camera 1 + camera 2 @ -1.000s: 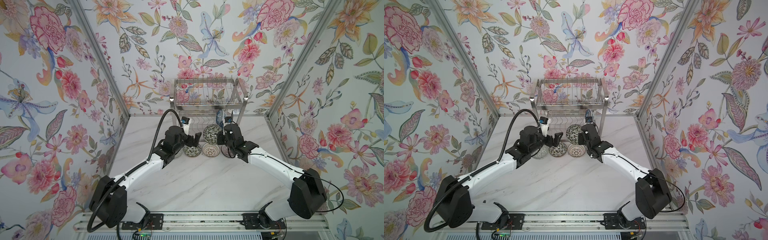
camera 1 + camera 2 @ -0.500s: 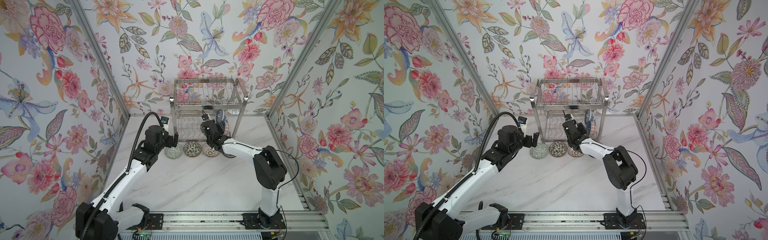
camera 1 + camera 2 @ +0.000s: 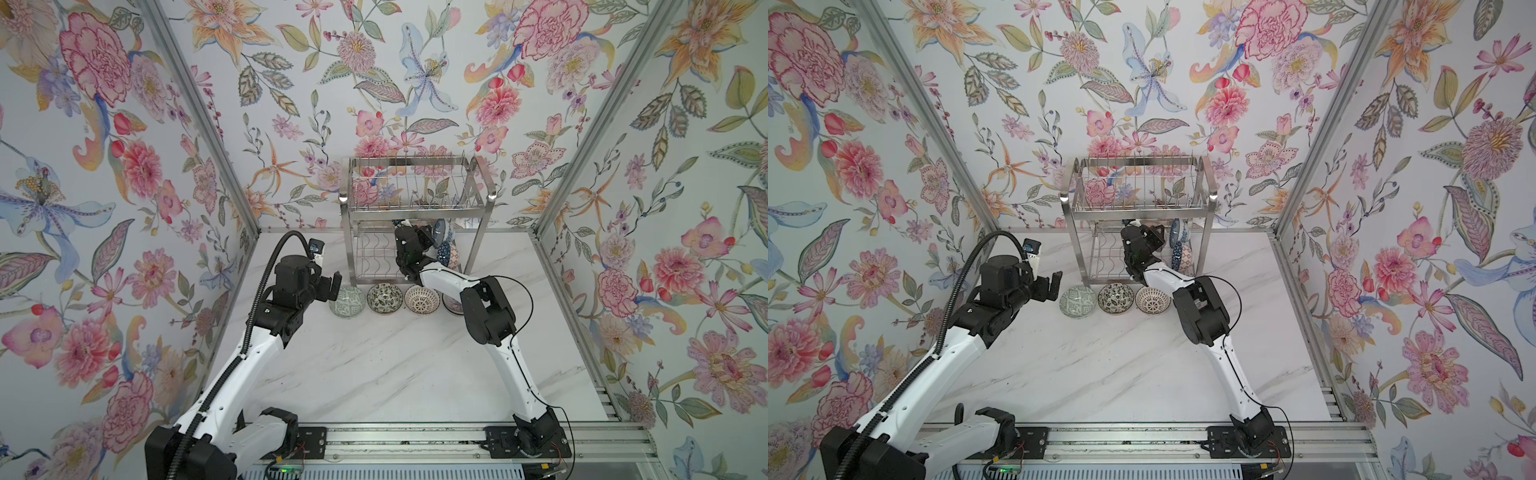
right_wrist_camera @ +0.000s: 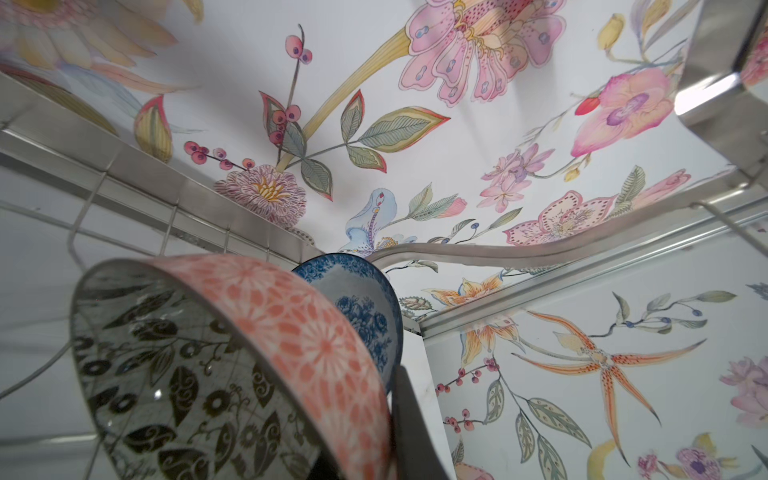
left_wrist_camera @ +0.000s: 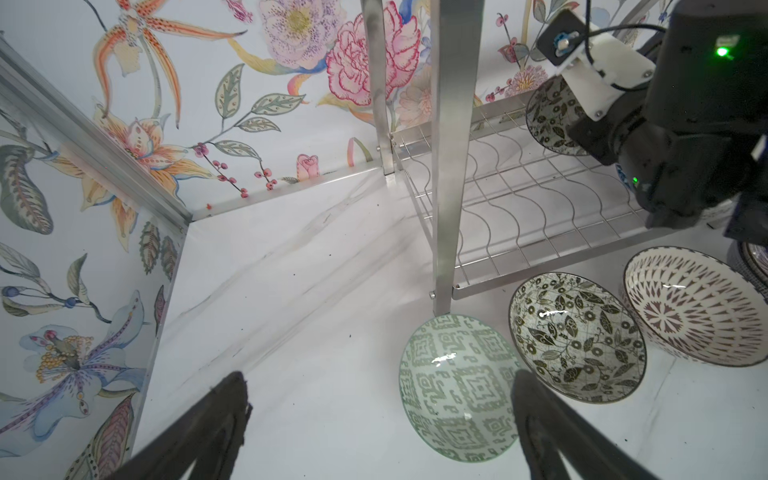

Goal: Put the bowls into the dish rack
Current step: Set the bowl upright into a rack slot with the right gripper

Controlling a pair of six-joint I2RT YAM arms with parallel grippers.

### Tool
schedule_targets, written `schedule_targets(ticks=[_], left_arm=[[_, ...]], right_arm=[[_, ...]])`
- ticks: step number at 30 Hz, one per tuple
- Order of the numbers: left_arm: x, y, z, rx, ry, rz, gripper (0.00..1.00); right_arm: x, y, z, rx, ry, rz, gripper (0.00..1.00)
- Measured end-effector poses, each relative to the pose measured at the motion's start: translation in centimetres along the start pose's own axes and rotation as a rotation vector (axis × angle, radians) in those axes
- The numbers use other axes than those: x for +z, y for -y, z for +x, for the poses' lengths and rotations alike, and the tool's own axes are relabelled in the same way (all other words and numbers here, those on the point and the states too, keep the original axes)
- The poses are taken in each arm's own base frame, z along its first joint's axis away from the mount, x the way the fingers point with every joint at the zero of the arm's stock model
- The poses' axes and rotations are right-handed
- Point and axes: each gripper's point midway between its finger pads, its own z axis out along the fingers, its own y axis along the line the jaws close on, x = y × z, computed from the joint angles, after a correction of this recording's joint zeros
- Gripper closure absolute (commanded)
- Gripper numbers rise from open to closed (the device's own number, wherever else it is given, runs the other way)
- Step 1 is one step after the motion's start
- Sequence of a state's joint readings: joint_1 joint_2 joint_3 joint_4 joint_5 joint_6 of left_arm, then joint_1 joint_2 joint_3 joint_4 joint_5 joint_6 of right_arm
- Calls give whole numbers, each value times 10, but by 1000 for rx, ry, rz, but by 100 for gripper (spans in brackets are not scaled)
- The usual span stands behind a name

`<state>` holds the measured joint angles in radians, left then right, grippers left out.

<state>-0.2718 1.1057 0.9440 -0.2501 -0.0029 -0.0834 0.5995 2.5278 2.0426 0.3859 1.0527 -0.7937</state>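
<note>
White marble-look tabletop (image 3: 374, 374) carries a shiny two-tier stainless-steel wire dish rack (image 3: 415, 212), which stands at the middle of the surface's back edge.

The right gripper (image 3: 430, 241) reaches in between the two tiers. Its fingers are pinched together on the rim of a small round ceramic bowl with black leaves inside and coral blossoms outside (image 4: 187, 395). This bowl is held on edge over the end of the wavy lower shelf that is nearer the surface's right edge. Whether it rests on the wires cannot be told. Just behind it, a white bowl with blue flowers (image 4: 361, 316) stands on edge in the same shelf.

A row of upright bowls sits on the surface just in front of the rack:
- a pale green bowl with a geometric pattern (image 3: 347, 301), just beside the rack's front leg
- a grey-white bowl with black leaves (image 3: 384, 297)
- a white bowl with brown radial marks (image 3: 422, 299)
- a fourth bowl (image 3: 452, 308), mostly hidden under the right arm

The left gripper (image 3: 334, 286) hovers beside the green bowl, on the side toward the surface's left edge. Its fingers are spread wide and hold nothing.
</note>
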Motion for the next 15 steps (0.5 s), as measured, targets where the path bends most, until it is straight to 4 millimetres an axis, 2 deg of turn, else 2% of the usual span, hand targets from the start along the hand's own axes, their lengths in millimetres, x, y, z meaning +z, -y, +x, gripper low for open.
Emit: schedule_targets(ticks=[7, 15], left_arm=[[6, -7, 7, -20, 3, 10, 1], [7, -5, 4, -26, 19, 36, 1]], right_arm=[[38, -11, 5, -28, -49, 80, 100], [43, -13, 4, -22, -67, 65, 100]])
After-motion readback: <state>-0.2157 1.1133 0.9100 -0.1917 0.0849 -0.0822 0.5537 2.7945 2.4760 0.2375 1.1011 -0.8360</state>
